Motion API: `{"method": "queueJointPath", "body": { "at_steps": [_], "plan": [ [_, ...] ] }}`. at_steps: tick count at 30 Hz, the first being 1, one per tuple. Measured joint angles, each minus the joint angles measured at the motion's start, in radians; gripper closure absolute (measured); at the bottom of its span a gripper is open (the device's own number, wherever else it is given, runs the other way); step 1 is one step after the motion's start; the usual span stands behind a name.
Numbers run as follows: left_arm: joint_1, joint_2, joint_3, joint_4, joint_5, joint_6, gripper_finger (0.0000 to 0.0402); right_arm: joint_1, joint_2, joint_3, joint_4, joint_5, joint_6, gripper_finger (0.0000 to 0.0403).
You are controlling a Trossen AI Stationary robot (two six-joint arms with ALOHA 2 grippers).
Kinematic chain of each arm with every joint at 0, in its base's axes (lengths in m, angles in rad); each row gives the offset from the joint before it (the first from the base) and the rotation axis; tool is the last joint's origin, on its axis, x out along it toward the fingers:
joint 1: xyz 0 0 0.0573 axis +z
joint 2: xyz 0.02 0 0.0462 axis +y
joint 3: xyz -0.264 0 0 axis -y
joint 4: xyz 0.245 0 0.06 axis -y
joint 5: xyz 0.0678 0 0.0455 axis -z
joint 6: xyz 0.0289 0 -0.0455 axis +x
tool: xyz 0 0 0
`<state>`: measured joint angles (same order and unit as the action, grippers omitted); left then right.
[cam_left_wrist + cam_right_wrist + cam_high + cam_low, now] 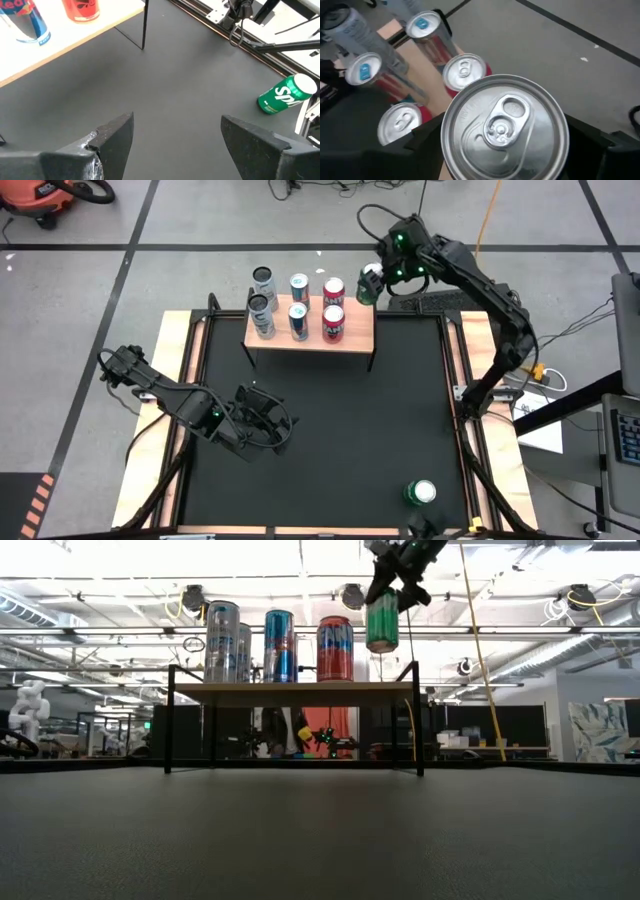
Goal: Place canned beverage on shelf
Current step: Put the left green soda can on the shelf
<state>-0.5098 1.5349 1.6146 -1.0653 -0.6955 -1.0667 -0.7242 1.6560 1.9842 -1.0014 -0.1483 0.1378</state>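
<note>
The right gripper (372, 283) clamps a green can (382, 622) above the shelf (352, 340) by its free end — lowered off-line, it could clip the red cans (333, 322) or miss the edge — while the left gripper (272, 423) waits open.

My right gripper (372, 283) is raised high at the far side, jaws clamped; my left gripper (268, 420) rests low, jaws spread.

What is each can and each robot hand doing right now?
right gripper: shut on green can, above the shelf's right end.
green can: held upright in the air.
six cans on the shelf: standing upright.
second green can: standing upright on the table.
left gripper: open, empty.
</note>
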Motion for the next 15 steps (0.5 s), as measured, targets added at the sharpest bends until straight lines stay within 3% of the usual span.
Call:
{"method": "queueJointPath", "body": {
  "at_steps": [5, 11, 15],
  "plan": [
    [0.0, 0.0, 0.0, 0.0, 0.003, 0.0, 0.0103, 0.006, -0.079, -0.157, 0.044, -0.009, 0.032, 0.0115],
    [0.0, 0.0, 0.0, 0.0, 0.004, 0.0, 0.0103, 0.006, -0.252, -0.427, 0.323, -0.012, 0.131, 0.0115],
    [0.007, 0.0, 0.0, 0.0, 0.015, 0.009, 0.0103, 0.006, -0.307, -0.53, 0.46, -0.01, 0.175, 0.0115]
  ]
}}
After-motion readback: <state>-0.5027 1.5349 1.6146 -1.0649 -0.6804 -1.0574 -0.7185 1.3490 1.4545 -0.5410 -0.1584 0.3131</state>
